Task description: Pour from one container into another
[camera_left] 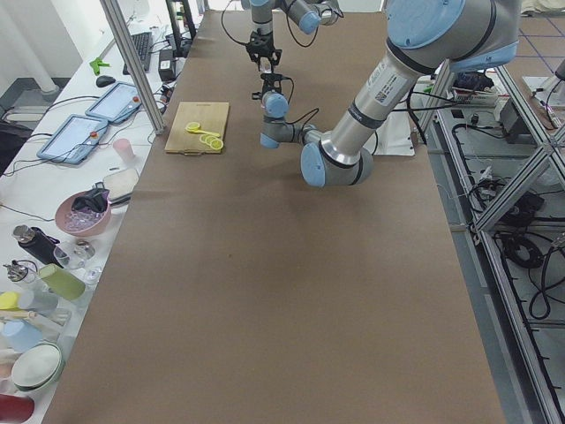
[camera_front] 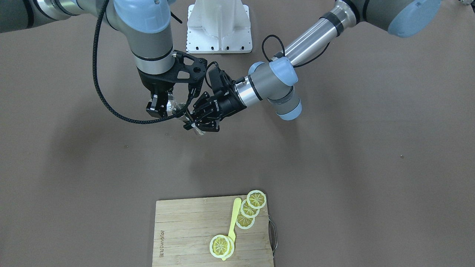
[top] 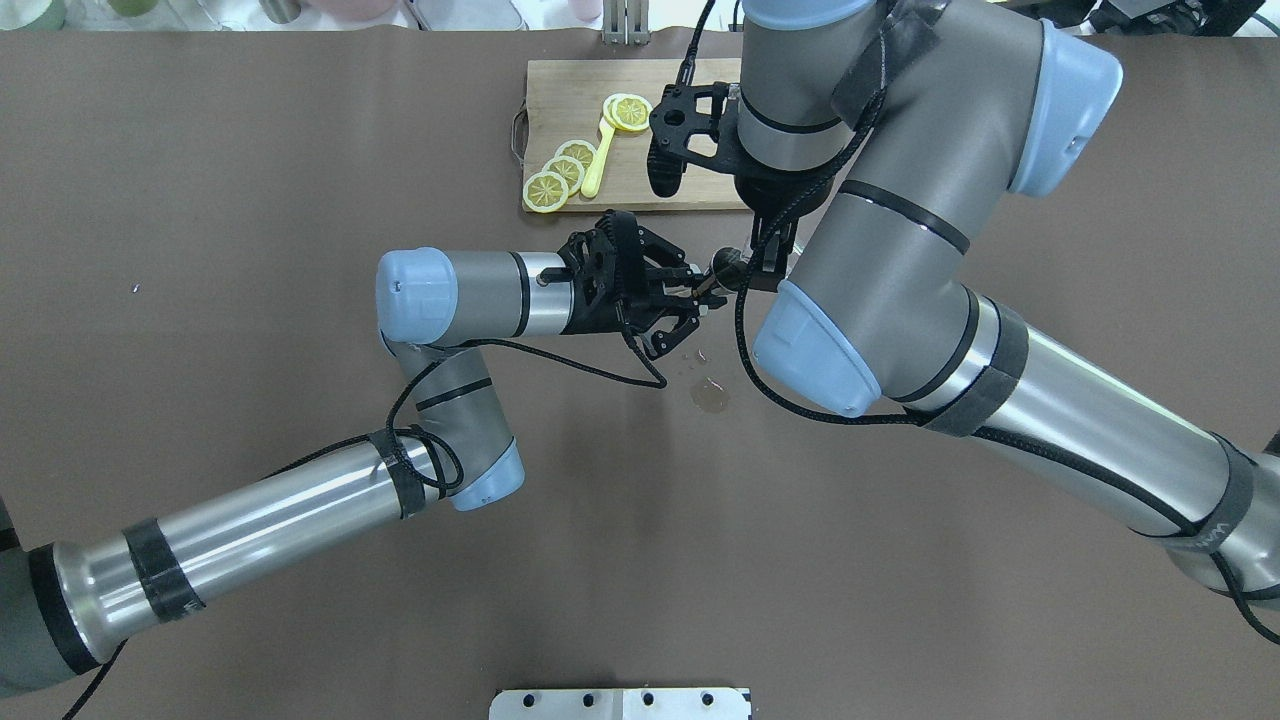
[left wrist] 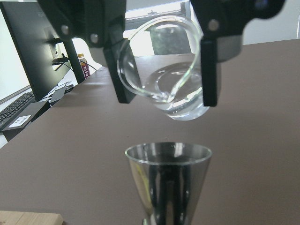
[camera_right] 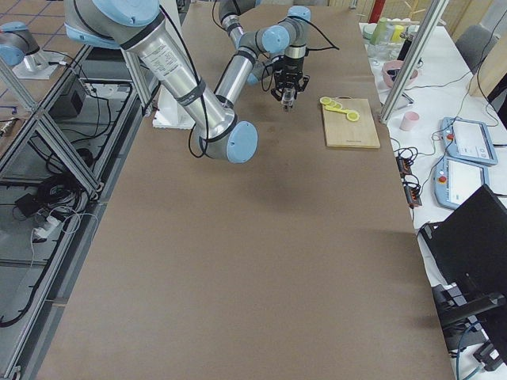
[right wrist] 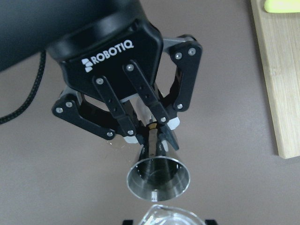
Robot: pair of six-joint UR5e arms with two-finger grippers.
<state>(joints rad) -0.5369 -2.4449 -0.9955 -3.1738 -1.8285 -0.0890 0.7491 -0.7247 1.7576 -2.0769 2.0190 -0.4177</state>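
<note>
Your right end effector (left wrist: 167,99) clamps the tilted glass (left wrist: 161,65) at 12 o'clock above the jigger (left wrist: 168,180), gripped upright in your left end effector (right wrist: 152,132) so the pour lands inside.

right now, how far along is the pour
Done: both containers are held and lined up, left fingers shut on the metal jigger, right fingers on the glass cup. In hand: the glass is tilted with its lip above the jigger's mouth, liquid pooled at the low side, no stream visible. Left: the pour itself, then setting down. A small puddle on the table suggests some spill.
</note>
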